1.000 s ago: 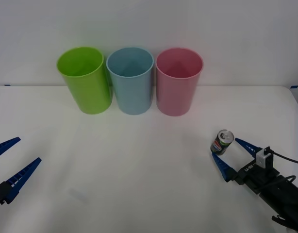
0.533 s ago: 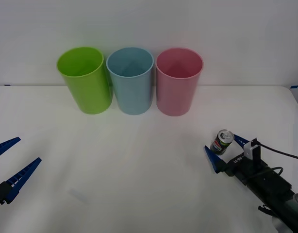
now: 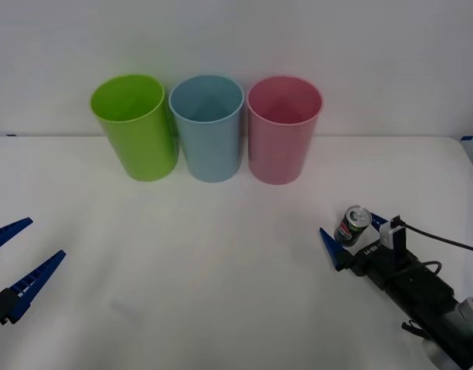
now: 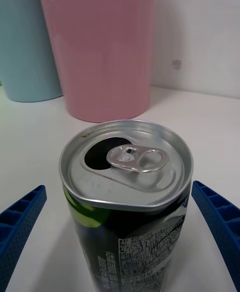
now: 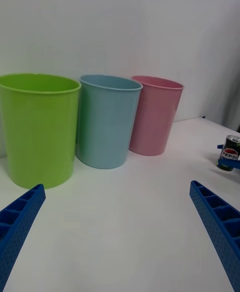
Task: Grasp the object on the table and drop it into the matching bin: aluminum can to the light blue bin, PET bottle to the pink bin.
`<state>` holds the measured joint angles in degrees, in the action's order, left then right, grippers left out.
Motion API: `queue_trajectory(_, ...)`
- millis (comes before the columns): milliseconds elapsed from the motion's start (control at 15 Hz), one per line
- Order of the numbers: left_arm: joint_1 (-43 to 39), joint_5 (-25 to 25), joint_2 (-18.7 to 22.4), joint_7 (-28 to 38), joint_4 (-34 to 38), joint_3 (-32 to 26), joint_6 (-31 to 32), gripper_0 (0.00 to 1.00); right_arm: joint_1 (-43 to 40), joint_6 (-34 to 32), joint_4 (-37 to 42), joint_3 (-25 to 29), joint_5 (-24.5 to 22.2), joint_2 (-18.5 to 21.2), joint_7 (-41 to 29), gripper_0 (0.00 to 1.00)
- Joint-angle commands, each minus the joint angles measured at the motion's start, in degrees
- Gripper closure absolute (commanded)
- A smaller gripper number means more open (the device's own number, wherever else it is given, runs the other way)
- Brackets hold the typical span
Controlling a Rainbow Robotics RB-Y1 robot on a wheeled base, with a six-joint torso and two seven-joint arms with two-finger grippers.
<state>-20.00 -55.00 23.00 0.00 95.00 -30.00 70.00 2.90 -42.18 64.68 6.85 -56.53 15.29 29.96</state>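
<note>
My right gripper (image 3: 350, 237), fingers apart, straddles the upright small dark grey aluminium can (image 3: 352, 225) on the white bench (image 3: 221, 254); left gripper (image 3: 13, 258) parked, fingers apart.

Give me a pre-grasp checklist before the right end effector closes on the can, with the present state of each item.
1. Aluminum can upright on the table: ok.
2. Can between the fingers of the right end effector: ok.
3. Fingers open, clear of the can: ok.
4. Can opened, contents inside: cannot tell.
5. Light blue bin upright, mouth open: ok.
6. Left end effector parked open, away from the path: ok.
</note>
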Motion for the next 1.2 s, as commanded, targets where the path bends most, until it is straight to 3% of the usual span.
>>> queue_trajectory(67,0.0,0.0,0.0,0.0,0.0,0.0,0.0,0.0,0.1,0.0,0.0,0.0,0.0,0.0,0.0,0.0)
queue_trajectory(133,0.0,0.0,0.0,0.0,0.0,0.0,0.0,0.0,0.0,0.1,0.0,0.0,0.1,0.0,0.0,0.05)
queue_trajectory(200,0.0,0.0,0.0,0.0,0.0,0.0,0.0,0.0,0.0,0.0,0.0,0.0,0.1,0.0,0.0,0.63)
queue_trajectory(267,0.0,0.0,0.0,0.0,0.0,0.0,0.0,0.0,0.0,0.0,0.0,0.0,0.2,0.0,0.1,0.92)
queue_trajectory(333,0.0,0.0,0.0,0.0,0.0,0.0,0.0,0.0,0.0,0.0,0.0,0.0,0.2,0.0,0.2,1.0)
queue_trajectory(1000,0.0,0.0,0.0,0.0,0.0,0.0,0.0,0.0,0.0,-1.2,0.0,0.0,1.0,0.0,0.5,1.0)
queue_trajectory(1200,0.0,0.0,0.0,0.0,0.0,0.0,0.0,0.0,-1.4,-1.5,3.4,0.1,1.2,0.4,0.0,1.0)
